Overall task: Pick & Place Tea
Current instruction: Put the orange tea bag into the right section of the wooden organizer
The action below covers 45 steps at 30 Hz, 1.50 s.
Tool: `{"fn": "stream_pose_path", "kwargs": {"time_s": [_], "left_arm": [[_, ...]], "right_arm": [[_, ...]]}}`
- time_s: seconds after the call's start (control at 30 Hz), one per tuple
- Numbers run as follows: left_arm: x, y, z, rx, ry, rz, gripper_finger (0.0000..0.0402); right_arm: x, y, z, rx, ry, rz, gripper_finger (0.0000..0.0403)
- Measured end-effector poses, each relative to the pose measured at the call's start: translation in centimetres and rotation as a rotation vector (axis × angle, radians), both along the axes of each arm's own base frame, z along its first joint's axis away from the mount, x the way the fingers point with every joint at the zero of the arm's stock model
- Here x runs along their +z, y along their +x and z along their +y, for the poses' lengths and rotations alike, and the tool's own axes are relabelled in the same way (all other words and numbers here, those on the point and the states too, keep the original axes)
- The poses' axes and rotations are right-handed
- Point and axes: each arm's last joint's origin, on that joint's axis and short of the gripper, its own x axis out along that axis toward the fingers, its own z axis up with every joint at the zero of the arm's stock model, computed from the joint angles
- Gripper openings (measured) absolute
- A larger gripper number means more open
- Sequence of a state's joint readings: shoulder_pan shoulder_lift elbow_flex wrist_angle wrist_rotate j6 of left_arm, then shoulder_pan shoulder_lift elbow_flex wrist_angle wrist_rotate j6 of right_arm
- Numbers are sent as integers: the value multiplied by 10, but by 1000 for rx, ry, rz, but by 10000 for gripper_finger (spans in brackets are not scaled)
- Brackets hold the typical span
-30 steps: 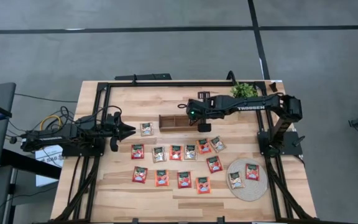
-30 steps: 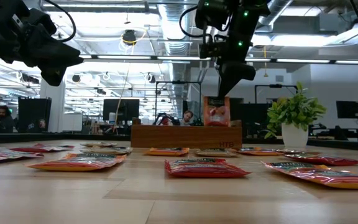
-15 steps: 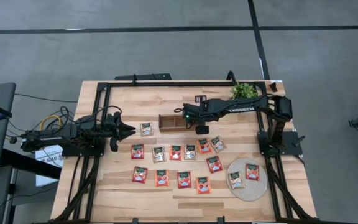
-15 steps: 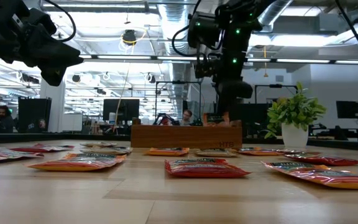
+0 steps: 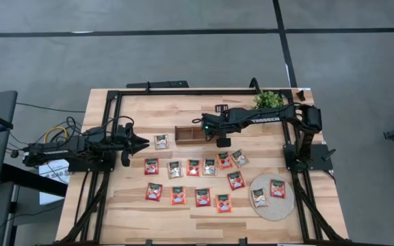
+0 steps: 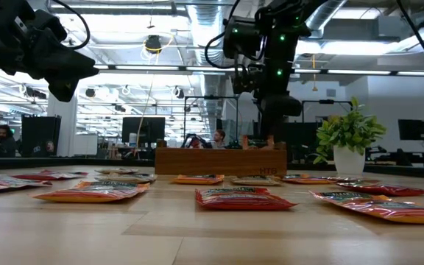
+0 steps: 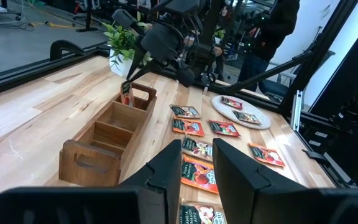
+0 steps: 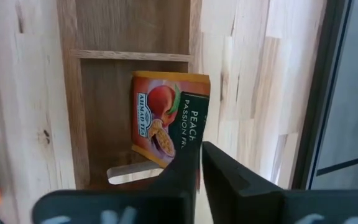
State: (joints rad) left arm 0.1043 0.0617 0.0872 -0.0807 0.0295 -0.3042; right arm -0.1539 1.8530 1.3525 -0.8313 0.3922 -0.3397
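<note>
Low view, frame bottom: loose tea sachets lie flat on the table across the foreground, mostly red. High view shows them in two rough rows at frame centre, two more on the round mat at lower right, and one pale sachet alone just beside the left gripper.

Left gripper waits at centre left of the high view, off the table surface, pointing at that pale one. In its wrist view its fingers stand a little apart with nothing between them.

Behind the rows: wooden tray, long, with dividers. Right gripper reaches down into the tray's end compartment (the end nearest the plant). Fingers nearly pressed together, pinching the top edge of one held sachet, orange-red with a dark green panel. It stands on edge inside that compartment, close to the end wall; whether it touches the tray floor I cannot tell. Only its top peeks over the tray wall in the low view.

Further back: potted plant at centre right. Beyond the table an office room, with a person seated at far left.
</note>
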Motion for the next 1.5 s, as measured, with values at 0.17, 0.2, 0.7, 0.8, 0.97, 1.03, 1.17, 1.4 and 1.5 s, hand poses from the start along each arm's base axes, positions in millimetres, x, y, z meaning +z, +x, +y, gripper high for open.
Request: {"fn": "stream_pose_path", "kwargs": {"time_s": [0.17,0.2,0.7,0.8,0.97,1.03,1.17,1.4,1.5], "left_arm": [[0,0,0,0,0,0,83],[0,0,0,0,0,0,83],[0,0,0,0,0,0,83],[0,0,0,0,0,0,83],[0,0,0,0,0,0,83],[0,0,0,0,0,1,83],[0,0,0,0,0,0,83],[0,0,0,0,-1,0,83],[0,0,0,0,-1,1,83]], "right_arm": [[0,0,-1,-4,-1,-2,76],[0,0,-2,-6,-4,-1,84],[49,-10,22,-51,32,175,112],[51,-21,39,-41,304,245,113],[38,-30,65,16,461,184,111],[30,-34,71,24,421,139,108],[12,-41,75,-2,388,49,102],[-24,-58,74,-76,387,66,102],[-37,-61,74,-91,390,42,101]]}}
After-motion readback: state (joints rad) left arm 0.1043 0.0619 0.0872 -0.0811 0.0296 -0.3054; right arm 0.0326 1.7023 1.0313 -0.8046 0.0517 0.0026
